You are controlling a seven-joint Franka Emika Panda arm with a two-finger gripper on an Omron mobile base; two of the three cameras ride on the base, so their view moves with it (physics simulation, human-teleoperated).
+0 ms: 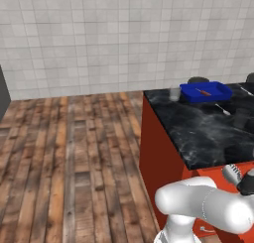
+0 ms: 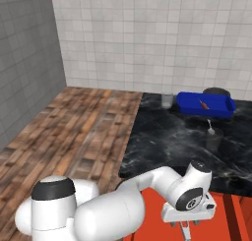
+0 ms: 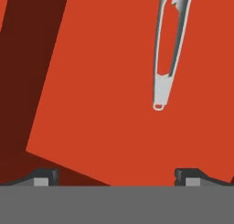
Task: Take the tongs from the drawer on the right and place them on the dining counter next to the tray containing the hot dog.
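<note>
The fingers (image 3: 117,175) are spread wide and hold nothing, above the red floor of the drawer (image 3: 105,90). The tongs (image 3: 167,49) lie ahead of the right fingertip, apart from both, narrow end toward it.

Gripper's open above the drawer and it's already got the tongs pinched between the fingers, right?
Not quite. The gripper is open above the drawer, but the hand view shows the tongs lying loose on the drawer floor, ahead of the fingers, not held.
</note>
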